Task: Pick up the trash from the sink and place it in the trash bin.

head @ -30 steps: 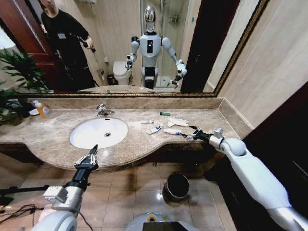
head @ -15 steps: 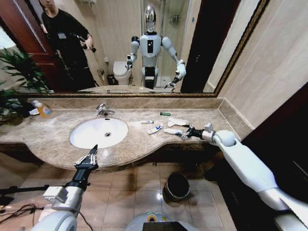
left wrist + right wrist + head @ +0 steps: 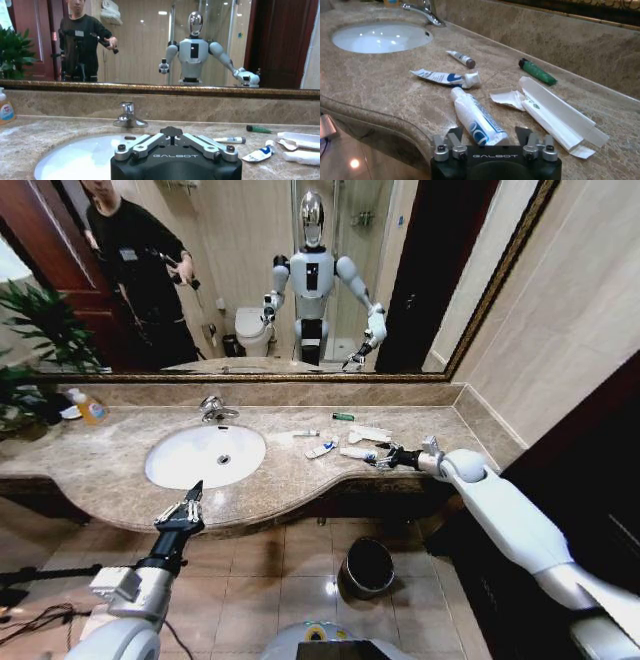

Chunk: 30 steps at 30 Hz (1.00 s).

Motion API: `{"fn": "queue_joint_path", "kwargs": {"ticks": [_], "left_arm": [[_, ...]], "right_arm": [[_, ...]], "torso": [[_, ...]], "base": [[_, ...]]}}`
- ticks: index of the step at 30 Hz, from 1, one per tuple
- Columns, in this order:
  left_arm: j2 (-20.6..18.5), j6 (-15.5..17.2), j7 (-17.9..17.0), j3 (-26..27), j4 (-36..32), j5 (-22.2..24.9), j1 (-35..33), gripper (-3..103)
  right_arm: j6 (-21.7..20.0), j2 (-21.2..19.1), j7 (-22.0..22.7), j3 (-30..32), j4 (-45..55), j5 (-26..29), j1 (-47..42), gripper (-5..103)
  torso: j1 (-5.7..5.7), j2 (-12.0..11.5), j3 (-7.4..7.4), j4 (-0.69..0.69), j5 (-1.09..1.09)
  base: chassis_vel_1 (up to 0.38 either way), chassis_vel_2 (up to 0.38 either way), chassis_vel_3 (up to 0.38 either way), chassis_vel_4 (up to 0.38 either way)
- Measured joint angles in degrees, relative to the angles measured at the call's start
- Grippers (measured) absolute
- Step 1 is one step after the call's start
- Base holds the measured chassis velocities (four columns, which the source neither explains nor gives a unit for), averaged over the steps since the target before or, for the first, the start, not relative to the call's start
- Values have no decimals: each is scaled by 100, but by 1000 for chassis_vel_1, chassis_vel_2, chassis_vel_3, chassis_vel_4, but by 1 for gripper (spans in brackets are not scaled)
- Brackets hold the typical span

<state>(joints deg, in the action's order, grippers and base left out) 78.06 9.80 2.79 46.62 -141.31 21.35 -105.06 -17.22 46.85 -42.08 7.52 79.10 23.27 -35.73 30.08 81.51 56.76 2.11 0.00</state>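
Reaching for the nearest tube w/ the right gripper [image 3: 487,144], jaws apart either side of its end.
White tube w/ blue marks [image 3: 477,122] lies on the desk [image 3: 290,480], centre-right of the head frame, not in the sink [image 3: 205,455]; its long axis runs straight away from the gripper toward the basin, so the jaws straddle it across its width. Other scraps sit just beyond: a flattened tube [image 3: 445,77], a small tube [image 3: 461,59], a green piece [image 3: 537,71], a torn white wrapper [image 3: 555,112]. Trash bin [image 3: 368,567] stands on the floor, lower centre, below the desk edge. Left gripper [image 3: 181,511] hangs lower left by the desk front, jaws shut, well off; right arm is far nearer.
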Motion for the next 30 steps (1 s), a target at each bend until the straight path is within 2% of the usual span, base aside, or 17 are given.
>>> {"fn": "queue_joint_path", "kwargs": {"ticks": [3, 4, 5, 8, 11, 16, 17, 18, 20, 22, 30], "left_arm": [[0, 0, 0, 0, 0, 0, 0, 0], [0, 0, 0, 0, 0, 0, 0, 0], [0, 0, 0, 0, 0, 0, 0, 0], [0, 0, 0, 0, 0, 0, 0, 0], [0, 0, 0, 0, 0, 0, 0, 0], [0, 0, 0, 0, 0, 0, 0, 0], [0, 0, 0, 0, 0, 0, 0, 0], [0, 0, 0, 0, 0, 0, 0, 0], [0, 0, 0, 0, 0, 0, 0, 0], [0, 0, 0, 0, 0, 0, 0, 0], [0, 0, 0, 0, 0, 0, 0, 0]], "right_arm": [[11, 3, -44, -18, -2, -97, 1, 56], [11, 3, -44, -18, -2, -97, 1, 56], [23, 8, -51, -18, -6, -110, 2, 50], [38, 19, -54, -7, -10, -121, 2, 48], [56, 22, -45, 34, -9, -123, -11, 42], [76, 7, -20, 93, 17, -121, -78, 41], [80, 7, 23, 122, 40, -106, -111, 37], [80, 7, 23, 122, 40, -106, -111, 37], [98, 11, 168, 143, 89, -24, -169, 29], [103, 14, 245, 149, 116, 22, -194, 27], [112, 23, 790, 347, 381, 473, -464, 26]], "torso": [[0, 0, 0, 0, 0], [0, 0, 0, 0, 0], [0, 0, 0, 0, 0], [0, 0, 0, 0, 0], [0, 0, 0, 0, 0], [0, 0, 0, 0, 0], [0, 0, 0, 0, 0], [0, 0, 0, 0, 0], [0, 0, 0, 0, 0], [0, 0, 0, 0, 0], [0, 0, 0, 0, 0]], "base": [[0, 0, 0, 0], [0, 0, 0, 0], [0, 0, 0, 0], [0, 0, 0, 0], [0, 0, 0, 0], [0, 0, 0, 0], [0, 0, 0, 0], [0, 0, 0, 0], [0, 0, 0, 0], [0, 0, 0, 0], [0, 0, 0, 0]]}}
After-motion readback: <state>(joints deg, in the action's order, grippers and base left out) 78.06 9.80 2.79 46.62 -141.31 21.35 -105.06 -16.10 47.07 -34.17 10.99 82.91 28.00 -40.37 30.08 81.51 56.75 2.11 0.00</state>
